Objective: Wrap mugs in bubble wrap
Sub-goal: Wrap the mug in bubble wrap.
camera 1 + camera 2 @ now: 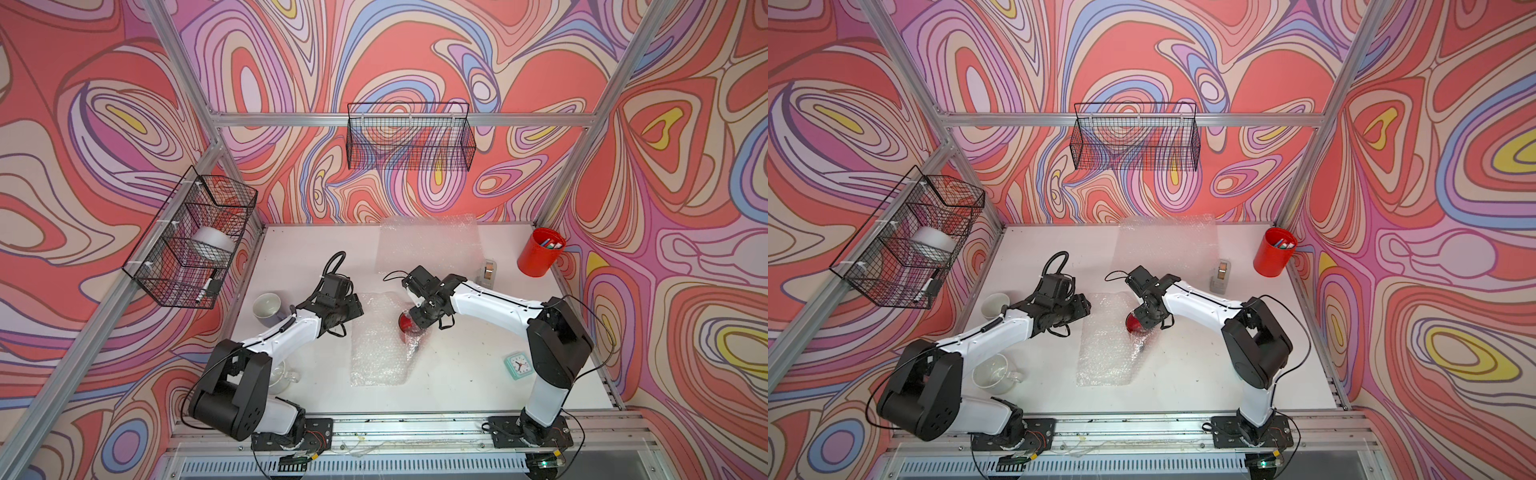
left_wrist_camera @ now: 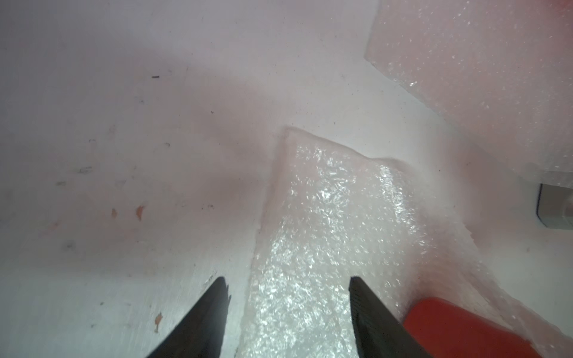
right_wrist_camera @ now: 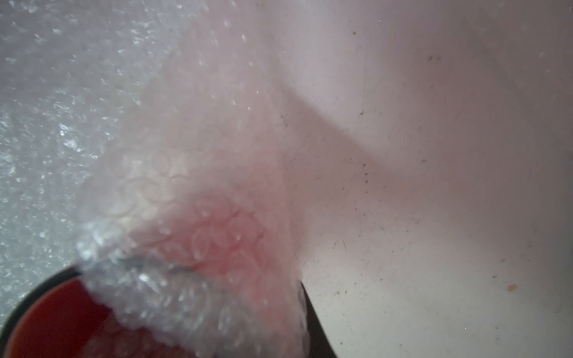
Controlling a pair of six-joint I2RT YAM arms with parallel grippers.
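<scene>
We see the red mug [image 1: 403, 323] sitting at the right-hand edge of a bubble wrap sheet [image 1: 376, 353] spread on the white counter [image 1: 457, 374], about mid-counter. The mug is glossy red. From above only a curved part of it shows, because the right claw [image 1: 417, 326] sits directly over it. The sheet is clear and glittery, dotted with small bubbles and mostly flat, but its edge next to the mug is crumpled and pulled up against the mug's side. In the right wrist view that raised wrap drapes over the mug and hides all but one dark finger [image 3: 316, 328], so we cannot tell whether this claw is clamped on the wrap or only lies against it.

The left claw [image 2: 286, 282] hangs with its fingers apart and nothing between them. It is over the sheet's left edge, which runs between the two tips in the left wrist view.

A second sheet [image 1: 430, 241] lies by the back wall, with a strip of bare counter between the two sheets. The white mug [image 1: 268, 306] stands near the left wall, beside the left forearm. The glass mug [image 1: 994, 374] sits partly under that arm's elbow. Right of the near sheet the counter is bare as far as a small clock [image 1: 517, 366]. A tape dispenser [image 1: 489, 274] and a red pen cup [image 1: 539, 253] keep to the back right corner.
</scene>
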